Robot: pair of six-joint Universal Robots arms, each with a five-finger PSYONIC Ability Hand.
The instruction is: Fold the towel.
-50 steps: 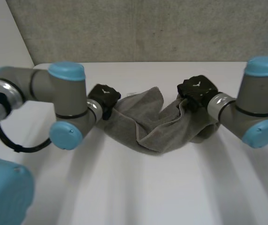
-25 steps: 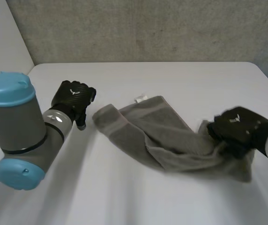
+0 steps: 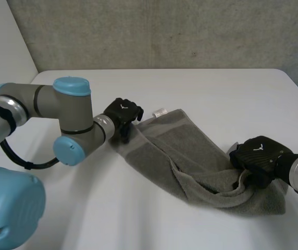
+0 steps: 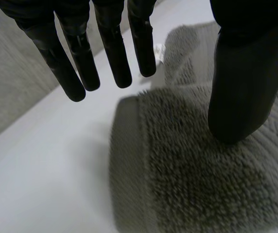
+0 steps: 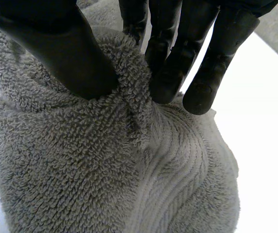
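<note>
My right hand (image 3: 258, 154) pinches the bunched towel (image 3: 185, 156) near the tabletop's (image 3: 112, 208) right edge. My left hand (image 3: 122, 112) is spread over its other end. I should pinch that corner cleanly, then pull taut.

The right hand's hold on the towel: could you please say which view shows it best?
The right wrist view: the right hand pinches the towel between thumb and fingers. The head view shows it on the towel's bunched end, grip unclear. The left wrist view shows the other end, at the left hand.
</note>
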